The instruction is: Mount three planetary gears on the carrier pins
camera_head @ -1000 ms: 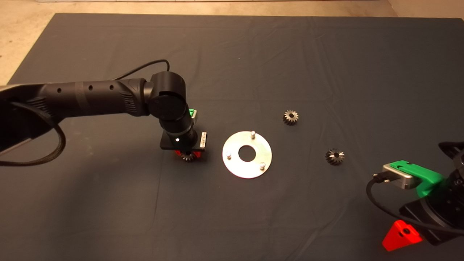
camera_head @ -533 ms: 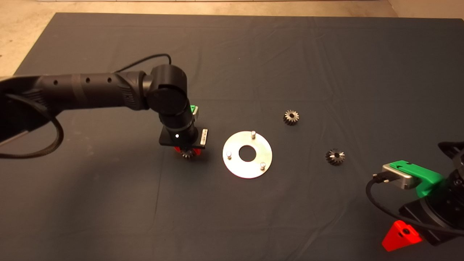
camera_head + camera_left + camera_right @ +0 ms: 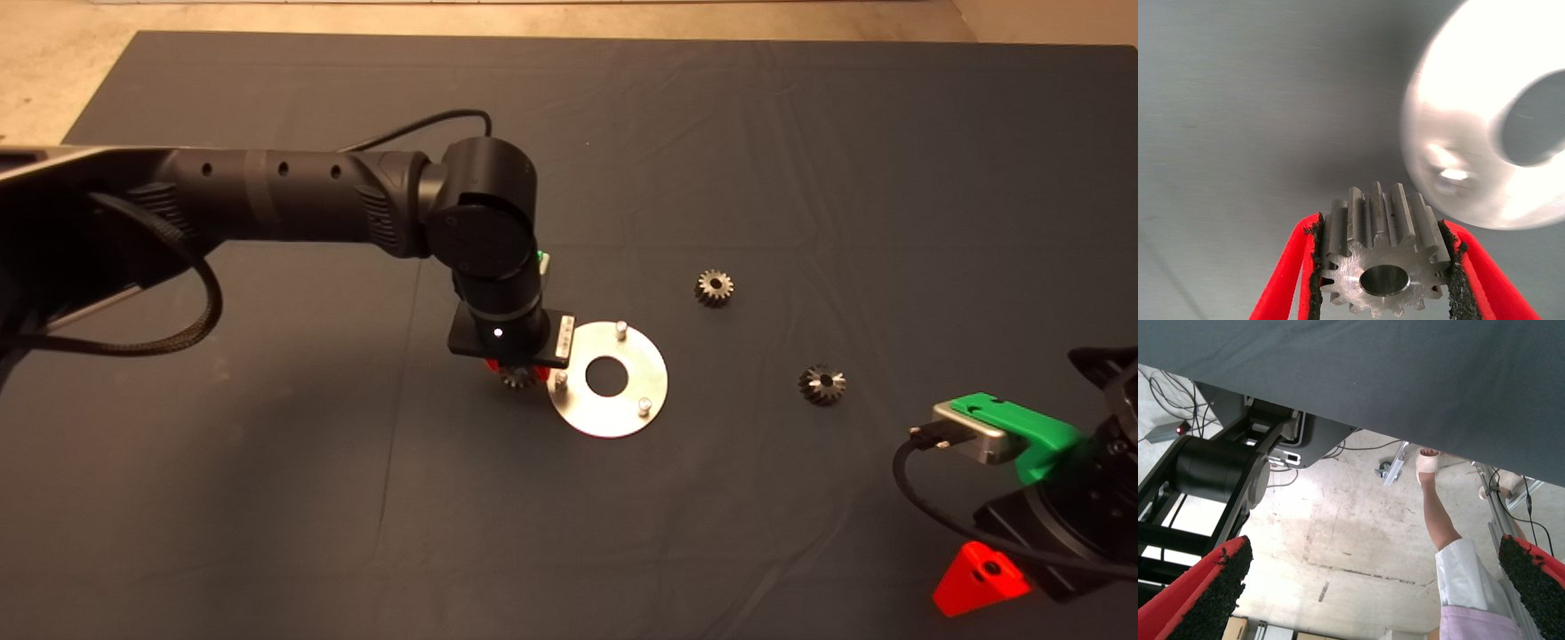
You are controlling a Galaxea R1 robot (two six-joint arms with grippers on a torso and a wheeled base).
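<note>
My left gripper (image 3: 516, 372) is shut on a silvery planetary gear (image 3: 1381, 267), its black pads pressing the teeth on both sides; the gear (image 3: 518, 378) hangs just left of the carrier disc (image 3: 622, 413). Three carrier pins stand on the disc: one (image 3: 561, 380) right beside the held gear, one (image 3: 621, 330) at the far side, one (image 3: 644, 406) at the near right. The left wrist view shows the bright disc (image 3: 1451, 133) and the nearest pin (image 3: 1451, 177) just beyond the gear. Two more gears (image 3: 713, 287) (image 3: 821, 383) lie on the mat to the right. My right gripper (image 3: 1371, 587) waits open at the lower right.
The dark mat (image 3: 267, 498) covers the table, with bare floor (image 3: 53, 71) past its far left corner. The right wrist view looks beyond the mat's edge at a concrete floor, a black machine base (image 3: 1218, 470) and a person's leg (image 3: 1441, 527).
My left arm has swung to the right with the gear in its grip, from well left of the disc to its left rim. The right arm has barely moved.
</note>
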